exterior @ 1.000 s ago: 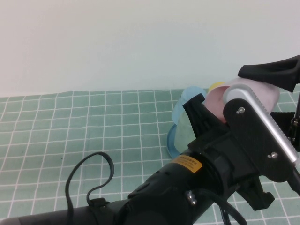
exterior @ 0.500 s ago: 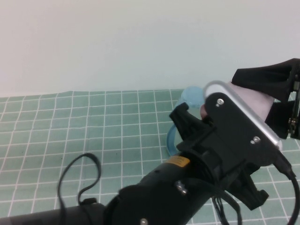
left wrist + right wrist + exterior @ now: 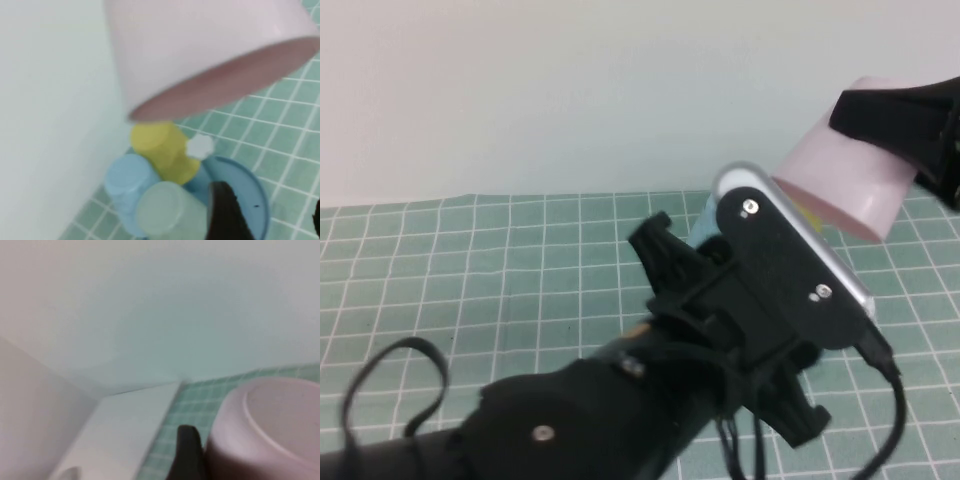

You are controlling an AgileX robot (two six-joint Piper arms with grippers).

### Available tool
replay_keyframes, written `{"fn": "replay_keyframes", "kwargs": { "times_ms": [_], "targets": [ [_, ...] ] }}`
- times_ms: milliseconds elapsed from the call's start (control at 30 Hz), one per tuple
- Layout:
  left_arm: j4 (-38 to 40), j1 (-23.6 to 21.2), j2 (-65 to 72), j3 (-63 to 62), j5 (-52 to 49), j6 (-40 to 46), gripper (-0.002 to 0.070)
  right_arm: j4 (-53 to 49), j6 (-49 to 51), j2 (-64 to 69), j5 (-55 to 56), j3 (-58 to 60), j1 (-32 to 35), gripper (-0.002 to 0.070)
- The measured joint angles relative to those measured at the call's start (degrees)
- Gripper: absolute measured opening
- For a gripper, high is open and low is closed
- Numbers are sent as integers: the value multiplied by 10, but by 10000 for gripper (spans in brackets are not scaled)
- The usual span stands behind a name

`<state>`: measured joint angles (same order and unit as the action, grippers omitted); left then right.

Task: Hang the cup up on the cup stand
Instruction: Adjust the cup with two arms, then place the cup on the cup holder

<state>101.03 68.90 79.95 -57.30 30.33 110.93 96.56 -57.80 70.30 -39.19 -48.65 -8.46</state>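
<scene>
**Pink cup held up high over the cup stand**

The cup stand (image 3: 260, 200) sits on the green checked cloth (image 3: 470, 270), close to the white wall (image 3: 570, 90). Beside the cup stand, away from the wall, the cloth is bare. Only a small bit of the stand shows in the high view, because the left arm (image 3: 620, 400) blocks most of it.

Three cups already sit upside down on the cup stand: a yellow cup (image 3: 162, 152), a blue cup (image 3: 127, 187) and a light green cup (image 3: 167, 215). They crowd the side of the stand nearest the wall. One white flower cap (image 3: 200, 145) pokes up bare just beside the yellow cup.

The cup (image 3: 845, 175) is up in the air above the cup stand, not touching it. It is pale pink and smooth, with no handle. It is tilted, with its open mouth facing down and its flat bottom up.

The right gripper (image 3: 905, 125) is above the cup stand and its black fingers are closed around the cup.

The left gripper (image 3: 270, 212) hangs near the cup stand, lower than the pink cup. Its fingers are spread apart and hold nothing.
</scene>
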Motion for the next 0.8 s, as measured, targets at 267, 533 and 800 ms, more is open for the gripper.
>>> {"fn": "replay_keyframes", "kwargs": {
  "times_ms": [267, 533, 800],
  "targets": [
    [1, 0, -67, 3, 62, 13, 347, 2, -295, 1, 79, -7, 0, 538],
    [2, 0, -128, 12, 89, 81, 70, 6, -518, 42, 96, -7, 0, 538],
    [3, 0, -134, 12, 101, 117, 3, 8, -594, 113, 96, -7, 0, 538]
  ]
}}
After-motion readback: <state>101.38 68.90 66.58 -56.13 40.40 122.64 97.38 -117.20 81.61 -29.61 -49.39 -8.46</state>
